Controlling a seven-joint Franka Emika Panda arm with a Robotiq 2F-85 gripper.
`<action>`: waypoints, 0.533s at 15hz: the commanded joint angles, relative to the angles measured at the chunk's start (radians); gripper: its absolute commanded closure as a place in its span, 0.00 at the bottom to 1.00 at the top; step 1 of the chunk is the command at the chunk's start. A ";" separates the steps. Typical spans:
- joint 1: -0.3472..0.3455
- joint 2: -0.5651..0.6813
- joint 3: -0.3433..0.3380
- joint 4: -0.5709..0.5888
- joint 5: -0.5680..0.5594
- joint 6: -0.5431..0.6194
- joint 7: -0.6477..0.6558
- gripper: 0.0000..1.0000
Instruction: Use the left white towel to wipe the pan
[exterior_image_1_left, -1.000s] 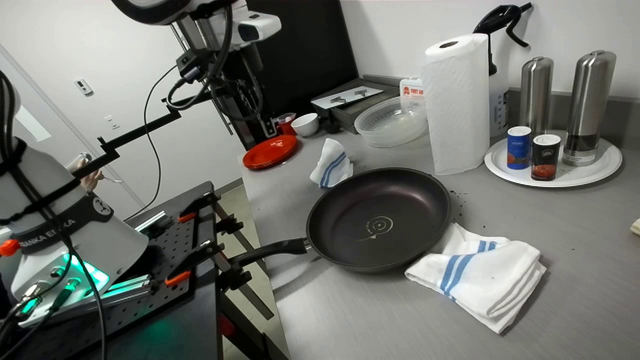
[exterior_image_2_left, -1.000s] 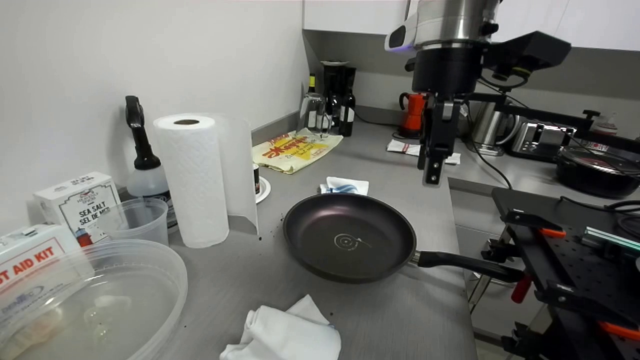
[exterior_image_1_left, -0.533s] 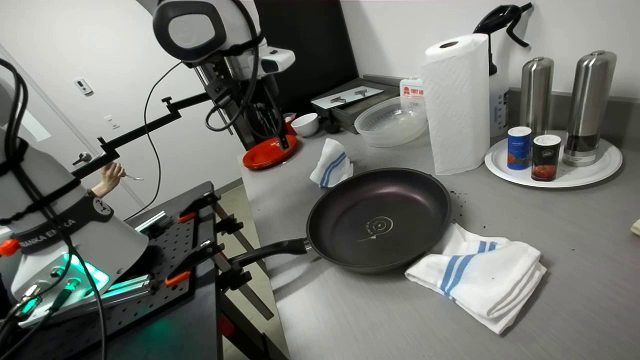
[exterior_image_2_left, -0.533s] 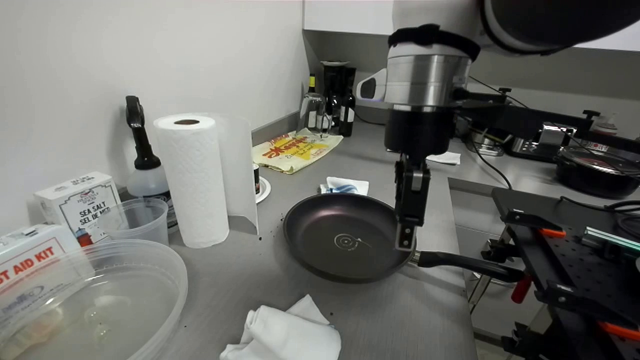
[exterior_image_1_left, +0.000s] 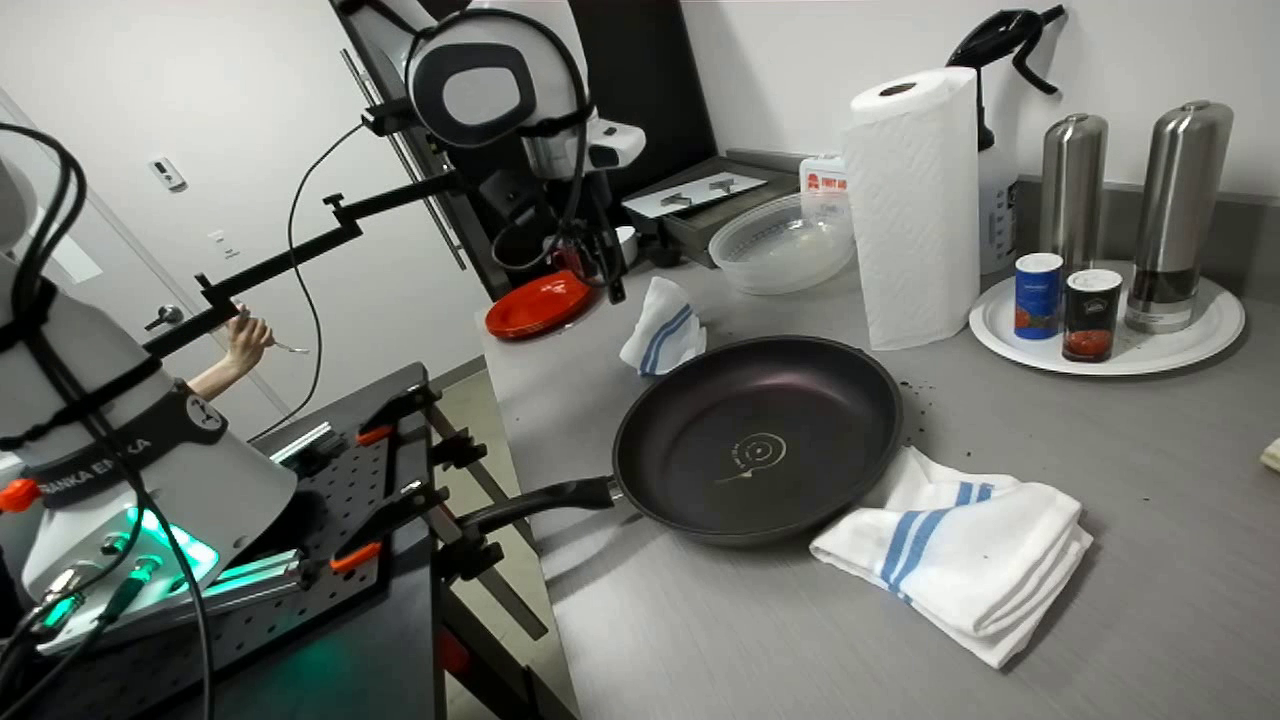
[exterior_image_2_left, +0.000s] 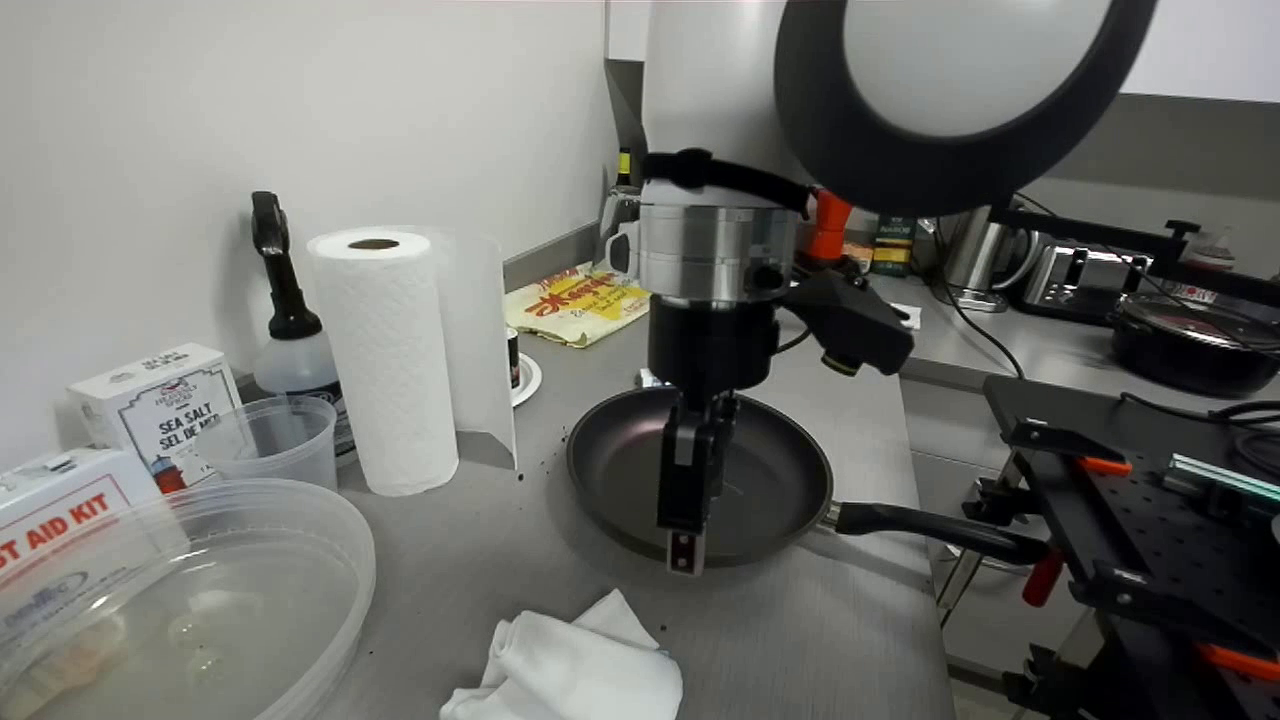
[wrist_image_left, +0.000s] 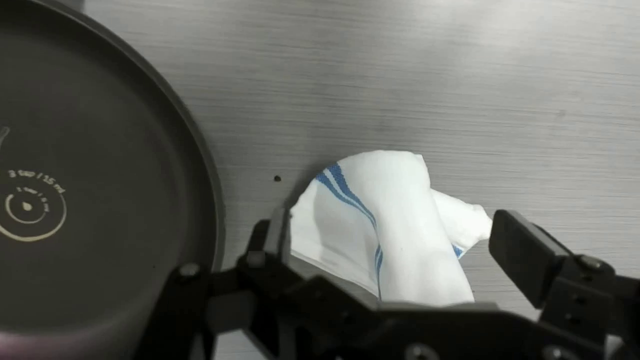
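Your round white plate (exterior_image_1_left: 1215, 317) bears two tall steel mills (exterior_image_1_left: 1075, 190) and two small cylindrical shakers (exterior_image_1_left: 1088, 315). The rumpled left towel (wrist_image_left: 385, 230), white cloth with blue stripes, lies on the brushed grey counter (wrist_image_left: 525, 100) near your round black frying pan (exterior_image_1_left: 765, 430). Your black two-fingered gripper (wrist_image_left: 395, 237), jaws spread wide, hangs lower and nearer that towel than a second ago.

One frying pan (exterior_image_1_left: 757, 440), two blue-striped towels (exterior_image_1_left: 975, 565), two metal grinders (exterior_image_1_left: 1180, 200), one paper roll (exterior_image_1_left: 912, 215)
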 joint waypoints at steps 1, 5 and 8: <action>0.012 0.093 0.009 0.097 -0.031 0.000 0.045 0.00; 0.022 0.159 0.015 0.162 -0.035 -0.001 0.054 0.00; 0.036 0.207 0.011 0.207 -0.046 0.002 0.059 0.00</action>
